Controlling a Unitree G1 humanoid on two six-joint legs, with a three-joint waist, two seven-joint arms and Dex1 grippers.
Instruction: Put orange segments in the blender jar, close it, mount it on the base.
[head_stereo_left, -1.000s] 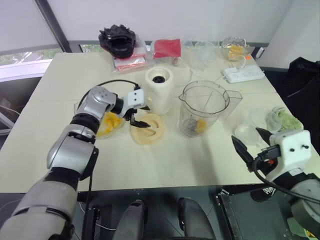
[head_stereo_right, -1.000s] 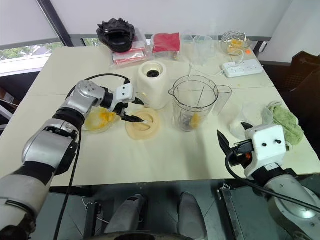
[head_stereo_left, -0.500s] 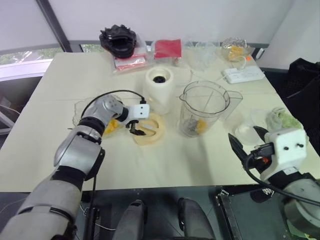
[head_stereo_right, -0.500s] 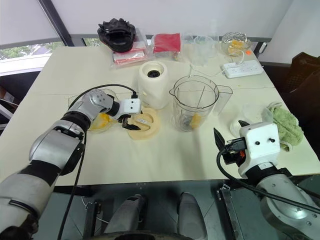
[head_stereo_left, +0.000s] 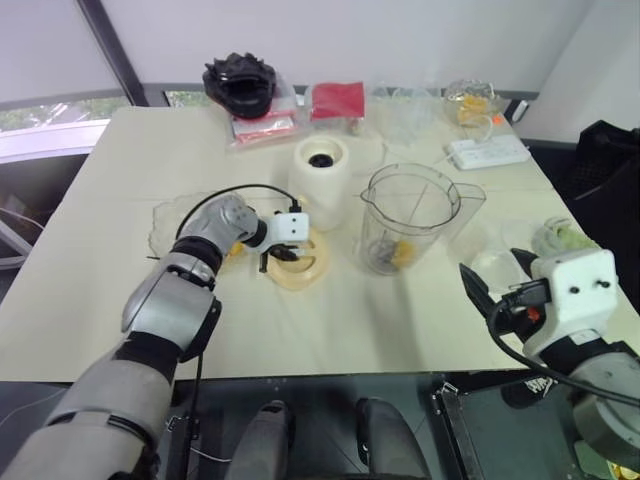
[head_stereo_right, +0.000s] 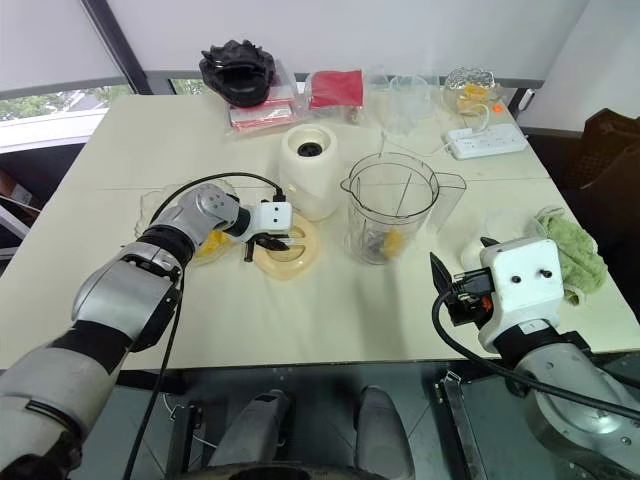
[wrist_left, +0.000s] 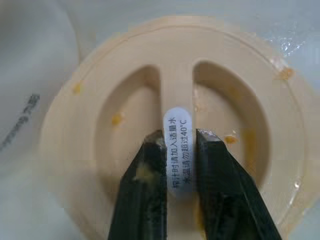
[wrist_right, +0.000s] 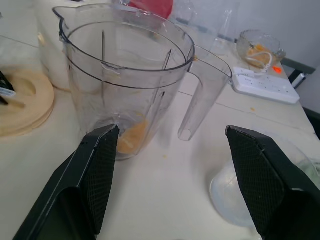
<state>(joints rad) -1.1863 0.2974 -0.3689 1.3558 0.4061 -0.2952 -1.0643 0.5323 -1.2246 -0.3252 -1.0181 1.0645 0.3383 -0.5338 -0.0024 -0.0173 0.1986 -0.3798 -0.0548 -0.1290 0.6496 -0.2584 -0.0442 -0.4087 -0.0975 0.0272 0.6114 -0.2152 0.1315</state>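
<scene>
The pale-yellow round lid (head_stereo_left: 305, 265) lies flat on the table, in front of the cream-white base (head_stereo_left: 320, 178). My left gripper (wrist_left: 179, 145) is shut on the lid's raised middle ridge (wrist_left: 178, 95), one finger on each side of it. The clear blender jar (head_stereo_left: 410, 215) stands upright to the right of the lid, with a few orange segments (wrist_right: 131, 137) at its bottom. More orange segments (head_stereo_right: 210, 243) lie in a shallow clear bowl (head_stereo_left: 165, 215) behind my left wrist. My right gripper (head_stereo_left: 497, 280) hangs open and empty near the table's front right, pointing at the jar.
Along the back edge sit a black object (head_stereo_left: 240, 82), a red packet (head_stereo_left: 335, 98), clear containers (head_stereo_left: 400, 110), a glass bowl with fruit (head_stereo_left: 470, 100) and a white power strip (head_stereo_left: 488, 150). A green cloth (head_stereo_left: 565, 238) and a clear cup (head_stereo_left: 492, 265) lie at right.
My left gripper came down onto the lid and closed its fingers on the middle ridge. The right gripper stayed where it was, still open.
</scene>
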